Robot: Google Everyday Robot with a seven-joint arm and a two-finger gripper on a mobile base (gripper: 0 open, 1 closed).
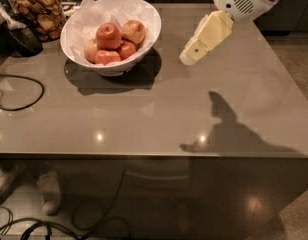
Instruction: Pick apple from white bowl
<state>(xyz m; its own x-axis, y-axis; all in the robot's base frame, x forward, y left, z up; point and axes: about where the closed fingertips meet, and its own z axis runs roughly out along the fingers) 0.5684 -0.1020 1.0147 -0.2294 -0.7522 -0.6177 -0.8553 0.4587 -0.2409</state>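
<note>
The white bowl [79, 24], lined with crumpled white paper, stands at the back left of the grey table. It holds several apples. The large bright red apple [108, 35] lies on top near the middle, with a yellow-tan blushed apple to its right and smaller red apples below it. My gripper [189, 58] hangs above the table to the right of the bowl, pointing down and left, about a bowl's width from the apples. It holds nothing.
A glass jar of brown snacks [35, 11] stands at the back left corner beside the bowl. A dark object [21, 39] and a black cable [19, 91] lie along the left edge. The table's front edge [154, 156] is near.
</note>
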